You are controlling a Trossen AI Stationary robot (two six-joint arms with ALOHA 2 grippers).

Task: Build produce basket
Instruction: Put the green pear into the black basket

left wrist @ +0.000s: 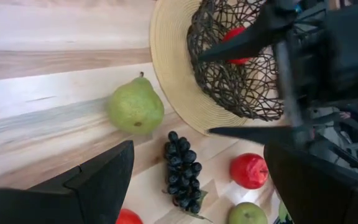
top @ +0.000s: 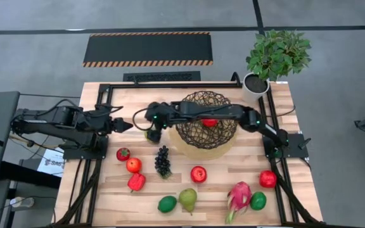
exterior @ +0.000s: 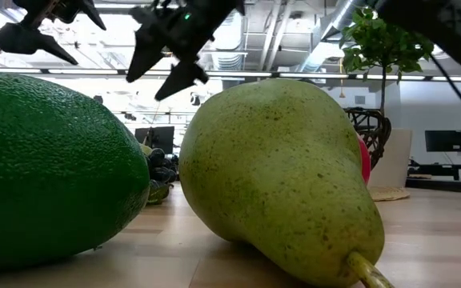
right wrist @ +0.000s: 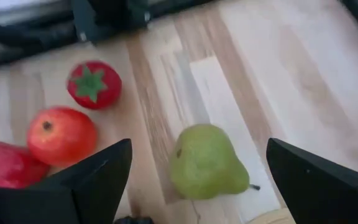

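The wire basket stands on its tan disc in the middle of the table, with one red fruit inside. My right arm reaches across the basket, and its open gripper hovers over a green pear that lies on the wood beside the disc. In the right wrist view the fingers stand on either side of the pear without touching it. My left gripper is open and waits just left of the pear. Grapes, red apples, limes, another pear and a dragon fruit lie nearer the front.
A strawberry-like red fruit and a red apple lie near the pear, toward the table's front left. A lime and a pear sit at the near edge. A potted plant stands at the far right corner.
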